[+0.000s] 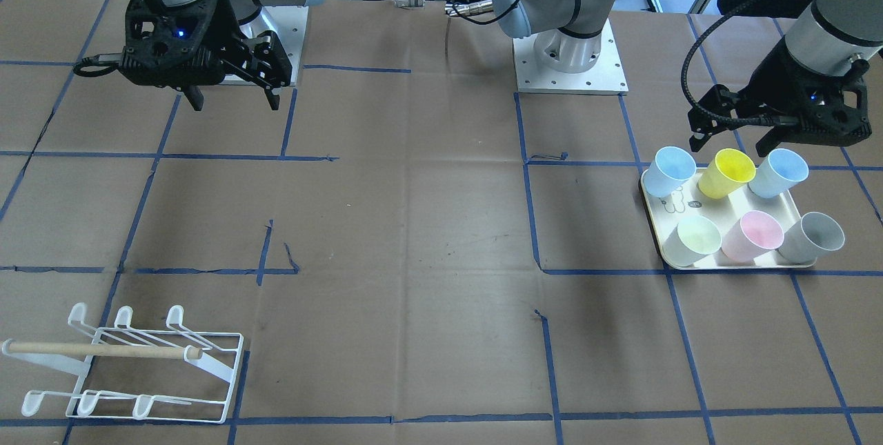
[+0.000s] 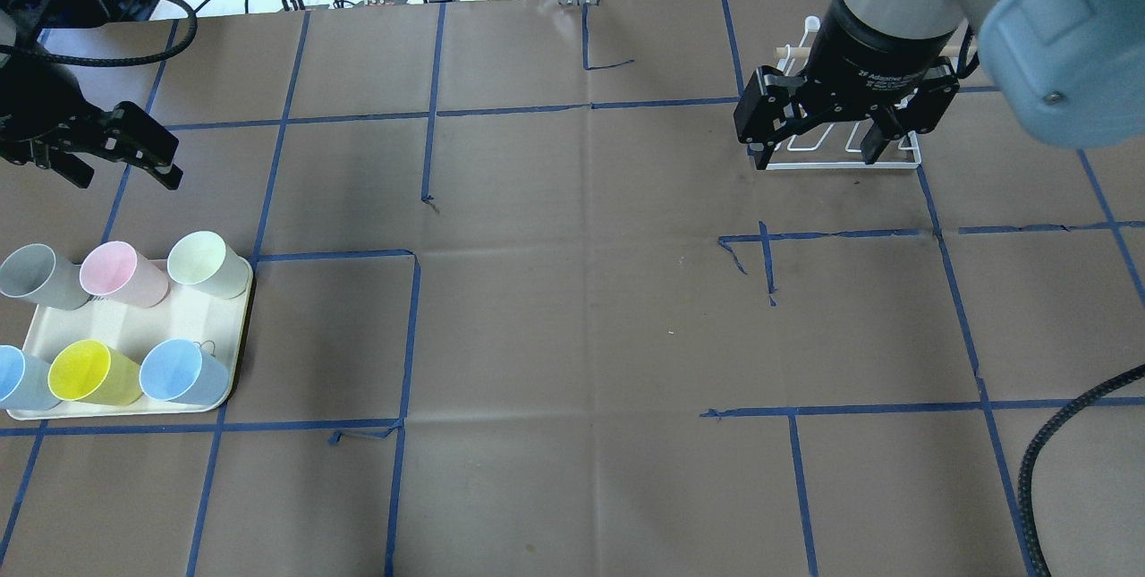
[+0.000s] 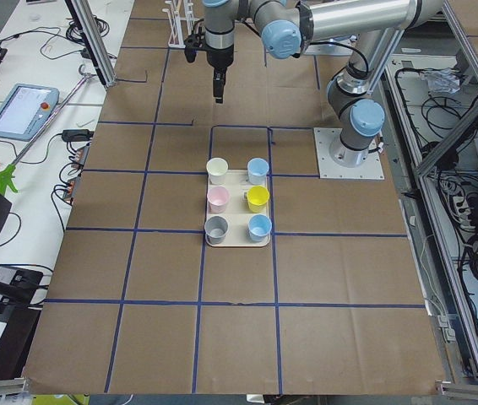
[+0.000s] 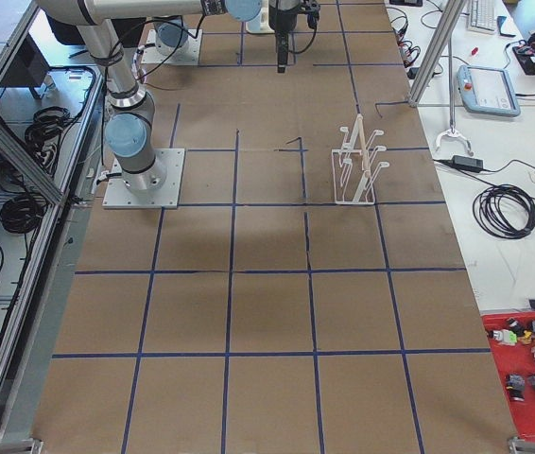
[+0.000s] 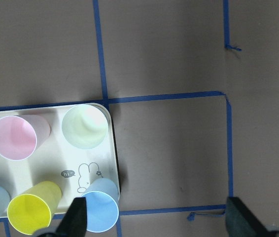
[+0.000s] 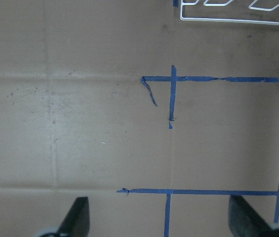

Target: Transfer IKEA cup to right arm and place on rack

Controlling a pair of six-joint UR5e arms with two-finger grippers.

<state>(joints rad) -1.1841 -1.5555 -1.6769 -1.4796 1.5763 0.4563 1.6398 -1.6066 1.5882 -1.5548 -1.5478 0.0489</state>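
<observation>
Six cups [image 2: 116,271] are stood on the tray [image 2: 179,326] at the surface's left. Left gripper [image 2: 123,170] is held wide open and empty nearby. Right gripper [image 2: 816,156] likewise, apart from the rack [image 1: 103,349]. Cups are judged light, stiff, slick: best pinched across the rim wall.

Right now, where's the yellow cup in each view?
Front-facing: yellow cup, right, upper tray row, middle.
Overhead: cup, lower left, bottom row.
Exterior left: cup, centre.
Exterior right: not in view.
Left wrist: cup, bottom left.
Right wrist: not in view.
Landmark: cream tray; cup sits between two blue cups.
</observation>
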